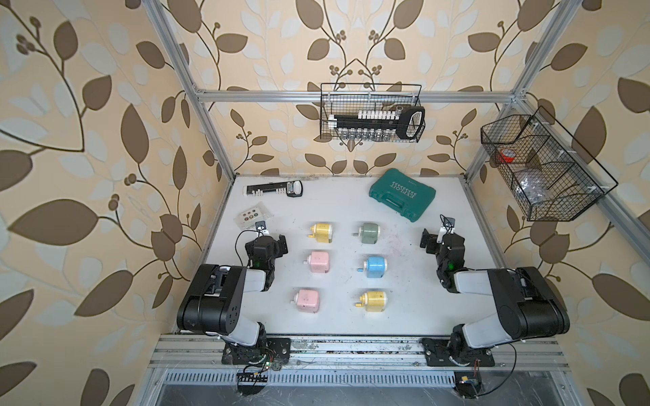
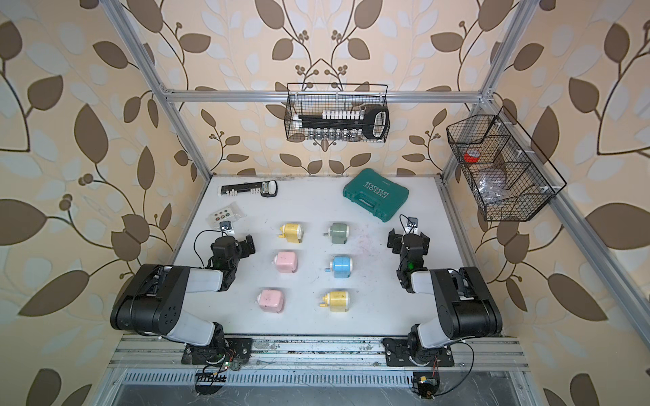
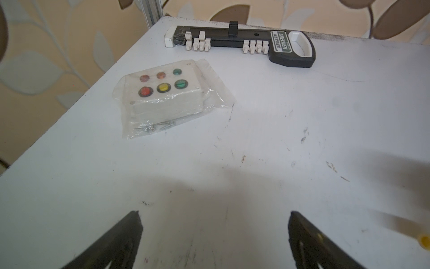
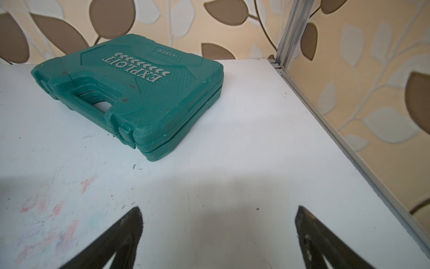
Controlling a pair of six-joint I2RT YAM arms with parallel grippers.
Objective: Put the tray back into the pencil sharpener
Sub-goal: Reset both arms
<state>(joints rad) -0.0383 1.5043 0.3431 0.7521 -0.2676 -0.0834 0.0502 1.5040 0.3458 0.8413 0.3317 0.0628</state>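
Six pencil sharpeners stand in the middle of the white tabletop (image 1: 337, 211), in two columns of three running from the far edge toward the near edge. They are well apart from one another.

- **Left column:** the far yellow sharpener (image 1: 320, 232), the middle pink sharpener (image 1: 319, 262) and the near pink sharpener (image 1: 306, 300).
- **Right column:** the grey-green sharpener (image 1: 370, 233), the blue sharpener (image 1: 375, 267) and the near yellow sharpener (image 1: 374, 301).

Each one's crank points toward the left edge. From these views I cannot tell whether a tray sits inside any of them.

The left claw (image 3: 214, 212) hovers near the left edge, level with the far row and beside the far yellow sharpener without touching it. Its jaws stand wide apart with only bare tabletop between them.

The left wrist view shows a white button box in a clear bag (image 3: 167, 97) beyond this claw. Farther on, by the far left corner, a black socket rail (image 3: 242, 42) lies along the far edge.

The right claw (image 4: 218, 207) hovers near the right edge, well apart from the grey-green sharpener. Its jaws are also spread wide and hold nothing. A closed green tool case (image 4: 130, 93) lies flat beyond it, toward the far right corner.

In both top views a wire basket (image 1: 371, 112) hangs on the frame bar above the far edge and holds another socket rail. A second wire basket (image 1: 541, 168) hangs on the frame over the right edge.
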